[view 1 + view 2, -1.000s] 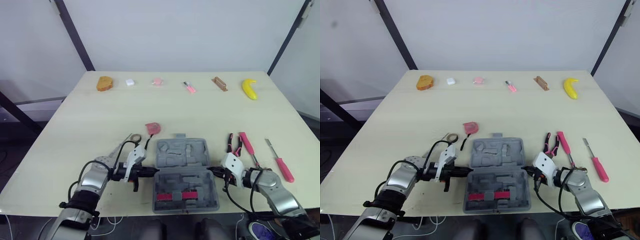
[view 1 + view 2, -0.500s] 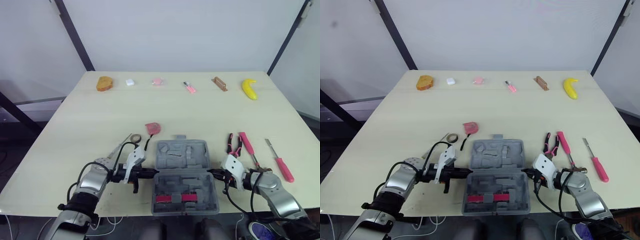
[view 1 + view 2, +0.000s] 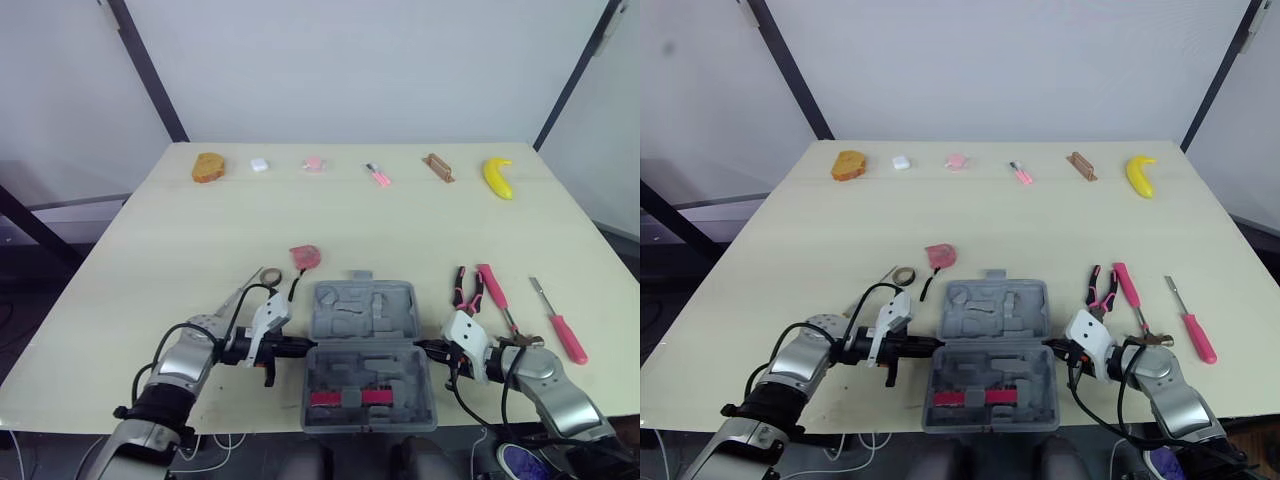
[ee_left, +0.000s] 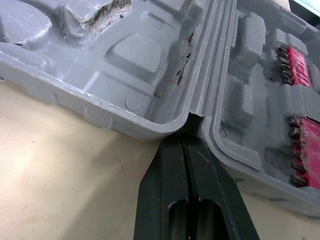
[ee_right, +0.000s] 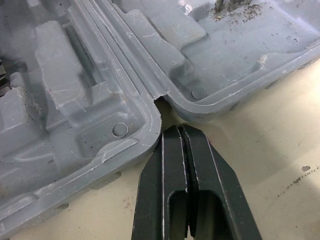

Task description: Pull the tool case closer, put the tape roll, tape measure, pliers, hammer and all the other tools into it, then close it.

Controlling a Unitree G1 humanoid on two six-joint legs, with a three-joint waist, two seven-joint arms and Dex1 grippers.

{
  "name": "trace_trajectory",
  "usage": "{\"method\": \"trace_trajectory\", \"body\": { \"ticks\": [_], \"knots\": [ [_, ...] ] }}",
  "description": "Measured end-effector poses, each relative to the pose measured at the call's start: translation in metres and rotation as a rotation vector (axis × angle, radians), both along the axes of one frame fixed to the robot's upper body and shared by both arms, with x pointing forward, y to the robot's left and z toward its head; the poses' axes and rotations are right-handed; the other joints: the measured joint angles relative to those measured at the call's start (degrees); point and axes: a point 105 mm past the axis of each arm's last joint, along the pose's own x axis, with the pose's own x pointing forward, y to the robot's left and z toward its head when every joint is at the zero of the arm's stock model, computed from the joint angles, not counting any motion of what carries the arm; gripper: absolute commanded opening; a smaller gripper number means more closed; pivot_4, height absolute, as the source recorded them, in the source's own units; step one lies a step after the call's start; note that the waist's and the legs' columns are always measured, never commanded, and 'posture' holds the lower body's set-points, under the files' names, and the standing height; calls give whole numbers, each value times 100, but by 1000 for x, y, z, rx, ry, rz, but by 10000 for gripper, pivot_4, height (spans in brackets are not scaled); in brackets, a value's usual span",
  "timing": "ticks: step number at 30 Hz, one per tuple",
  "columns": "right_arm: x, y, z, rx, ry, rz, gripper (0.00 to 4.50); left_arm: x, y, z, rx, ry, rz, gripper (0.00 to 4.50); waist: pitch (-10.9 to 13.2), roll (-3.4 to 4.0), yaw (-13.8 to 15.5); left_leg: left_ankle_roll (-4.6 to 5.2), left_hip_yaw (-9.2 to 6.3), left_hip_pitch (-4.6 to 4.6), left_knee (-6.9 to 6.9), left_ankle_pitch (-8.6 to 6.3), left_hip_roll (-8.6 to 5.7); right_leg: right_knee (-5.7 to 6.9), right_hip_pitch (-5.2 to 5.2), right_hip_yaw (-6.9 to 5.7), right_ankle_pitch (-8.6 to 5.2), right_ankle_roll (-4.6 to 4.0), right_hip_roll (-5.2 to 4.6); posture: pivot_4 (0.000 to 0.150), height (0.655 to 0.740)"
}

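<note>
The tool case (image 3: 365,355) lies open and flat at the near edge of the worktop (image 3: 400,225), between the two arms; its front half seems to reach the rim, so any further draw risks it overhanging and tipping off, spilling the red strips of bits (image 3: 343,398) seated in that half. The left gripper (image 3: 303,347) and right gripper (image 3: 422,346) each have their jaws pressed together, holding nothing, the tips lodged in the small hinge notch on either side of the case; that purchase is shallow, so a tip may skid out along the smooth wall, and an uneven pull would slew the case round.

The case is grey moulded plastic, scuffed and dusty, full of rounded recesses and ridges, with a raised lip round each half; hard, light, likely to slide easily on the pale, matt worktop. The tape roll (image 3: 270,274) is a small ring just beyond the left arm; the tape measure (image 3: 306,256) a reddish lump; the pliers (image 3: 465,288) and a red-handled tool (image 3: 497,294) lie beside the right arm, slim and rigid; a screwdriver (image 3: 560,325) lies further out.
</note>
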Motion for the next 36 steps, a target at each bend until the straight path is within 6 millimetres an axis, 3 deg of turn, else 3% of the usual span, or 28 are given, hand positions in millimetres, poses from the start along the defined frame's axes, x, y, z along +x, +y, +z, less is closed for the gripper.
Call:
{"method": "trace_trajectory", "body": {
  "ticks": [36],
  "knots": [
    [-12, 6, -2, 18, 59, 37, 82, -17, 7, -2, 12, 44, -12, 0, 1, 2, 5, 0, 0, 0, -2, 0, 2, -2, 0, 0, 0, 0, 0, 1500, 7400]
  ]
}}
